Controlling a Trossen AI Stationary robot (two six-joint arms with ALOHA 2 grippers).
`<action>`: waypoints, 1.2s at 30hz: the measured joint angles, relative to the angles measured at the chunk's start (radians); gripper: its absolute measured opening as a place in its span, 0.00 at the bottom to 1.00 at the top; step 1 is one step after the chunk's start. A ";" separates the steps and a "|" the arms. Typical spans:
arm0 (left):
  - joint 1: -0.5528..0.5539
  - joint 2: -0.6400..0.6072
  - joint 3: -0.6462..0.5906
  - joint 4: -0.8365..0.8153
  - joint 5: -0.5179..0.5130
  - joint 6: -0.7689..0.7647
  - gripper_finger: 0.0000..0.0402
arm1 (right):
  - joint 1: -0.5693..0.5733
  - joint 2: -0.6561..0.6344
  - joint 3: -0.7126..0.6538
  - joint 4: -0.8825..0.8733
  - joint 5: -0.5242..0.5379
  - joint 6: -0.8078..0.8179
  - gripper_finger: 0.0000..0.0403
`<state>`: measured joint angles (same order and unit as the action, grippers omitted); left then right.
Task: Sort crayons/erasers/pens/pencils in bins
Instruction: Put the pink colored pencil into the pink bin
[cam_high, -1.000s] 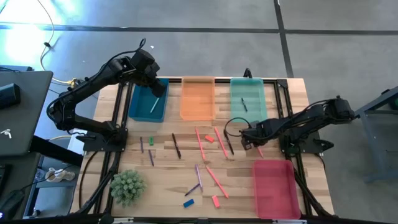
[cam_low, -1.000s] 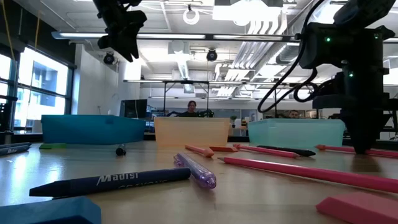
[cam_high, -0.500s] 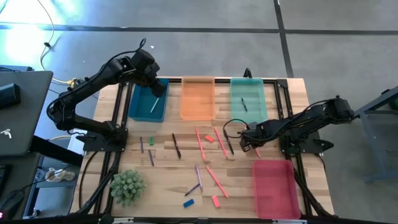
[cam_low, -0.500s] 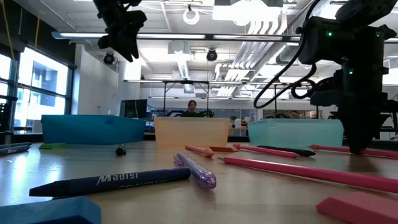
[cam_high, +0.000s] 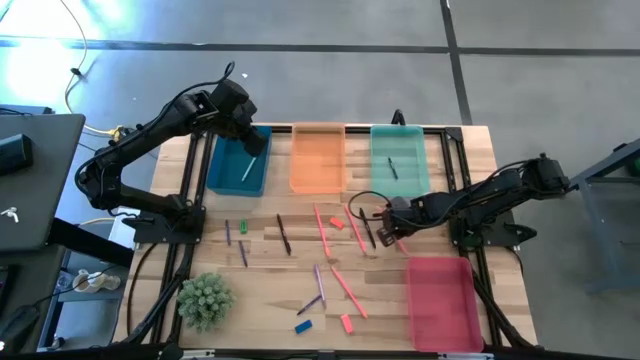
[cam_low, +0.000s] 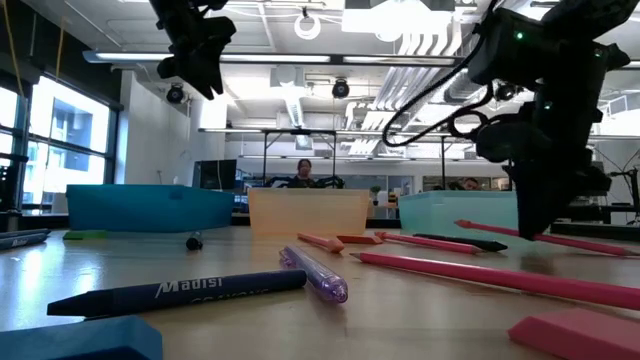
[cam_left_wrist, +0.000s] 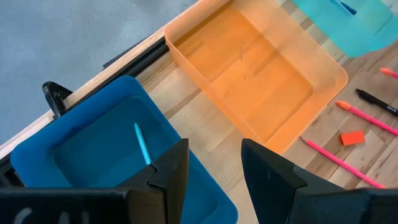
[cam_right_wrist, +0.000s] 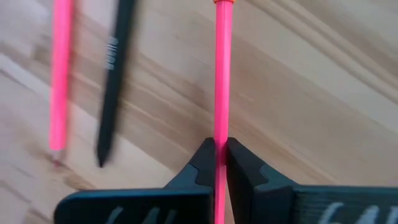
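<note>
My right gripper (cam_high: 392, 228) (cam_right_wrist: 219, 163) is shut on a pink stick (cam_right_wrist: 221, 74) on the table's right half, near a black pen (cam_right_wrist: 112, 93) and another pink stick (cam_right_wrist: 60, 81). My left gripper (cam_high: 256, 141) (cam_left_wrist: 211, 169) hangs open above the blue bin (cam_high: 238, 165), which holds a light-blue stick (cam_left_wrist: 143, 142). The orange bin (cam_high: 318, 158) and the teal bin (cam_high: 398, 160) stand beside it along the far edge; the pink-red bin (cam_high: 440, 300) is near right. Erasers lie flat on the wood: green (cam_high: 243, 227), red (cam_high: 337, 223), blue (cam_high: 303, 326). My right gripper pinches the pink stick's shaft (cam_right_wrist: 219, 134) between its two fingers, some way back from the orange-tipped end (cam_right_wrist: 222, 2). The fingers come from above, pointing steeply down, and lie across the stick. In the low view the stick (cam_low: 490, 229) is tilted, one end raised off the wood.
Several more sticks and pens lie scattered over the middle of the table (cam_high: 330, 275). A green plant (cam_high: 205, 300) stands at the near left corner. A pink eraser (cam_high: 346, 323) lies near the front edge. A person (cam_low: 303, 172) sits far behind the table.
My right gripper, still shut on the pink stick, has shifted a little toward the table's left and has tipped and rolled. The stick, which lay flat on the wood, now slants with one end raised.
</note>
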<state>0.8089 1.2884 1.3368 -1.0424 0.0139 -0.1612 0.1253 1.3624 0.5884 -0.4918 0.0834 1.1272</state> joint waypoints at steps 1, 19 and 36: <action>0.000 0.000 0.000 0.000 0.000 0.000 0.34 | 0.000 0.000 0.000 0.014 0.001 -0.007 0.00; 0.000 0.000 0.000 0.000 0.000 0.017 0.34 | 0.013 -0.001 0.000 0.342 0.058 -0.091 0.00; 0.000 0.000 0.000 0.000 0.000 0.033 0.34 | 0.113 -0.225 0.001 0.365 0.141 -0.075 0.00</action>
<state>0.8089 1.2884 1.3365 -1.0424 0.0139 -0.1280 0.2384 1.1378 0.5896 -0.1269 0.2245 1.0525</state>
